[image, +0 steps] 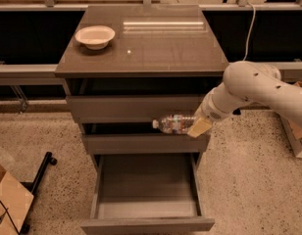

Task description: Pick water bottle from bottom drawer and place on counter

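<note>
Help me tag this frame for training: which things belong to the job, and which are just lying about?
Job: water bottle, held by the gripper by the middle drawer; open bottom drawer; counter.
Lying about: white bowl on the counter; cardboard box.

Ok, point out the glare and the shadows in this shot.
Camera view: a bright glare streak runs across the back of the counter, right of the bowl; the gaps above the top drawer and the middle drawer are deep shadow; the bottom drawer is dim inside; the gripper, shut on the bottle before the middle drawer, is well lit.
</note>
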You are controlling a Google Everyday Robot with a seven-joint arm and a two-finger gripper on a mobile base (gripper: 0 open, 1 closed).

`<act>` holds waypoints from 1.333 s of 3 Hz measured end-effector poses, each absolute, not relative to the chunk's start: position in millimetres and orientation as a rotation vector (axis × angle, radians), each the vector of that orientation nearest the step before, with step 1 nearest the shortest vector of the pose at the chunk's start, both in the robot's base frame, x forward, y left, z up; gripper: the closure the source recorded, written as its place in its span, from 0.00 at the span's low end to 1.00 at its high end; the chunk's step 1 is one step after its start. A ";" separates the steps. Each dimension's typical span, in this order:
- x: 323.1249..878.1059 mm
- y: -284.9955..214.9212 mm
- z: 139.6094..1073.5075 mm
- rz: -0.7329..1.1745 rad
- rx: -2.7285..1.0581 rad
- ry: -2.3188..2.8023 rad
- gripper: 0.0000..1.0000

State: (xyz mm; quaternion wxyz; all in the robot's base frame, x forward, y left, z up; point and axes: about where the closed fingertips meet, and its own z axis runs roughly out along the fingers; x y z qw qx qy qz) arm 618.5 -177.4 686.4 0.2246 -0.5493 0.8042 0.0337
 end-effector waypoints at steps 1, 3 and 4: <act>642.4 -187.9 735.4 -0.075 -1.516 2.173 1.00; 689.8 -177.6 852.6 -0.437 -1.558 2.049 1.00; 698.2 -171.5 868.4 -0.447 -1.543 2.021 1.00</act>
